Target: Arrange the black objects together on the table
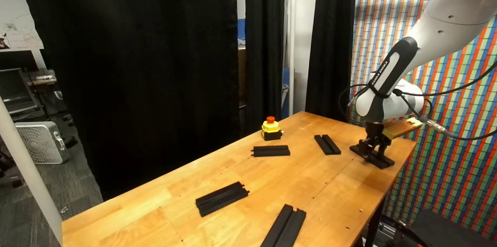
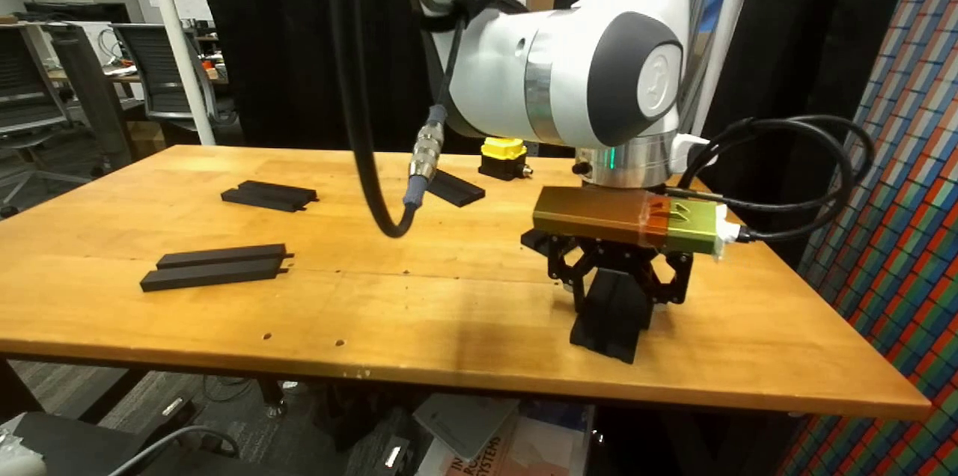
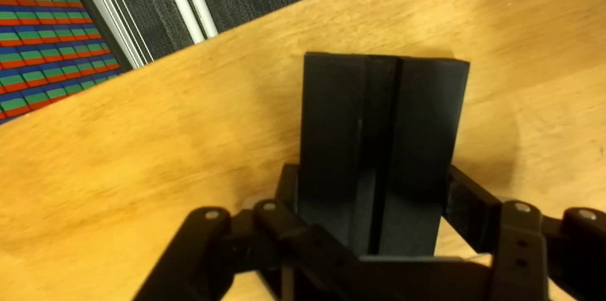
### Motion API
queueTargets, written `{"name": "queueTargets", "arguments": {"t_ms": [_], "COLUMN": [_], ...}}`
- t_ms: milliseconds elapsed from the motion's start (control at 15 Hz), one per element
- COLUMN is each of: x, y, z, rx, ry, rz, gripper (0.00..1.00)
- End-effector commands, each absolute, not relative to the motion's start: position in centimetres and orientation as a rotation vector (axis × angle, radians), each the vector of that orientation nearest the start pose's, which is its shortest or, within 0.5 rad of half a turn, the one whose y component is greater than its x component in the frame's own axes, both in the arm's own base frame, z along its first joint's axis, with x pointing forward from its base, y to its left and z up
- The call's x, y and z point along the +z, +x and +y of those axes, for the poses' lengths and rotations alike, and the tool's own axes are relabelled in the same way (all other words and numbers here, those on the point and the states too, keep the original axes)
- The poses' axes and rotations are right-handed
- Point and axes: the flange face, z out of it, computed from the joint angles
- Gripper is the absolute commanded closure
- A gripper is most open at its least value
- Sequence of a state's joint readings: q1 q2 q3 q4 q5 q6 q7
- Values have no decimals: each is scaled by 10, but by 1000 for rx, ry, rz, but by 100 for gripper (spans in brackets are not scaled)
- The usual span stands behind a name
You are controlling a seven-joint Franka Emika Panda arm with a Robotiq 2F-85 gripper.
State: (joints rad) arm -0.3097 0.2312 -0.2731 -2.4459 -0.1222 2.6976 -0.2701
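Observation:
Several flat matte black bars, each with a lengthwise groove, lie apart on the wooden table (image 1: 186, 173). My gripper (image 1: 373, 153) is at the table's end, its fingers against both long sides of one black bar (image 3: 331, 116). This bar also shows in an exterior view (image 2: 608, 334); I cannot tell if it is raised. Another bar (image 1: 322, 145) lies close by, partly hidden behind the gripper in an exterior view (image 2: 540, 240). A third bar (image 1: 273, 153) lies near the button box. Further bars (image 1: 217, 194) (image 1: 279, 223) lie at the opposite end, also in an exterior view (image 2: 269, 196) (image 2: 217, 274).
A yellow button box (image 1: 270, 127) with a red top stands at the table's back edge; the arm partly hides it in an exterior view (image 2: 503, 149). The table edge (image 3: 227, 36) is close to the held bar. A loose cable (image 2: 389, 225) hangs from the arm over the table.

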Motion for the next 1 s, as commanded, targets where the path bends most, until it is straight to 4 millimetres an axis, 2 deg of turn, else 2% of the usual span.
{"name": "queueTargets", "arguments": {"t_ms": [0, 467, 667, 933], "x": [189, 189, 186, 187], "y": [394, 380, 375, 380], "z": [-203, -117, -74, -25], "rx": [153, 171, 191, 186], "ry": [-3219, -3150, -3117, -3085], "rz": [316, 218, 126, 30], "gripper": [51, 51, 51, 51]}}
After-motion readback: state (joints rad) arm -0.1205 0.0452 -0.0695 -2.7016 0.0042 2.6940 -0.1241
